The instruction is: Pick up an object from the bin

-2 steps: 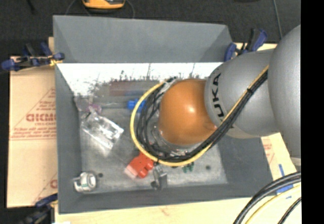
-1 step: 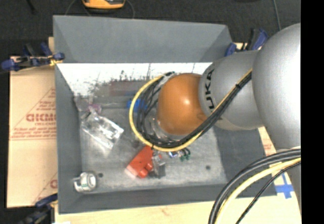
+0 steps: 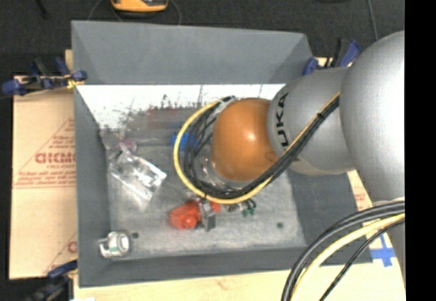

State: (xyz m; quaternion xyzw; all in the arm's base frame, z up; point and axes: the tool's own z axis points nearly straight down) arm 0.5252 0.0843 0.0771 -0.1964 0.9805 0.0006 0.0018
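Fingers of the gripper (image 3: 208, 216) reach down to the floor of the grey bin (image 3: 191, 54), in its near half and about the middle. The orange cover (image 3: 238, 139) on the wrist and the loop of cables (image 3: 182, 170) hide most of them, so I cannot tell if they stand wide or narrow, or if they hold something.

Nearest of all, in the near left corner and well apart from the gripper, a small silver and white thing (image 3: 114, 244) sits close to the wall. A little farther in, just at the left of the gripper's dark tip, lies a small red thing (image 3: 182, 216) of lumpy shape on the bin floor. It seems to touch the tip, but I cannot say whether it is between the fingers. At the right of the tip, also close, there is a small green thing (image 3: 248, 209).

Farther back on the left lies a clear plastic piece (image 3: 138, 175), tilted, with a pale pink bit (image 3: 126, 148) behind it. Farther still, a blue thing (image 3: 182, 139) shows partly beside the cables.
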